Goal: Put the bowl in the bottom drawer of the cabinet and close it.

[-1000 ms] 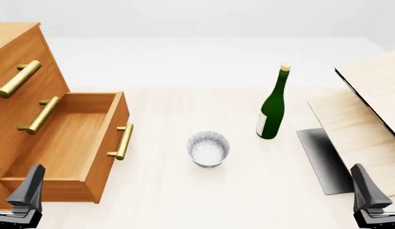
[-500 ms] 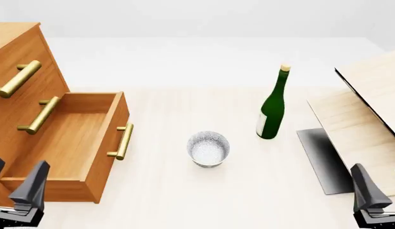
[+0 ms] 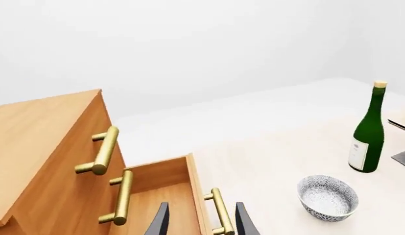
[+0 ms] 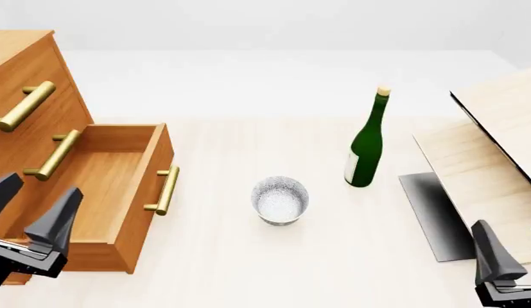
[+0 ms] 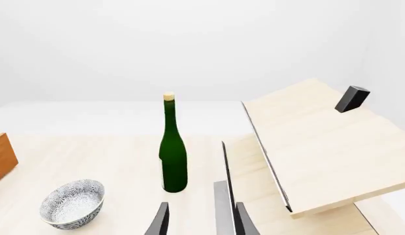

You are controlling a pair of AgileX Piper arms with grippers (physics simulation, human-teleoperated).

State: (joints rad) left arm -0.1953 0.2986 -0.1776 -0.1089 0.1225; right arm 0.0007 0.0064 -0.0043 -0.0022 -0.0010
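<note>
My left gripper (image 4: pixel 29 208) and right gripper (image 4: pixel 512 250) look alike: matte dark grey, angular wedge fingers tapering to blunt tips on blocky black bases

Plain white worktop (image 4: pixel 248 256) across the lower half of the front view, evenly and softly lit, shadows faint. Beyond its far edge, plain white backdrop (image 4: pixel 274 25) from 10 to 2 o'clock, seamless and featureless. At 3 o'clock, pale wood boards (image 4: pixel 496 141), stacked and tilted, dark-edged, with a dark grey slab (image 4: pixel 432 212) lying flat beneath. Small black block (image 5: pixel 352 98) resting on the upper board.
</note>
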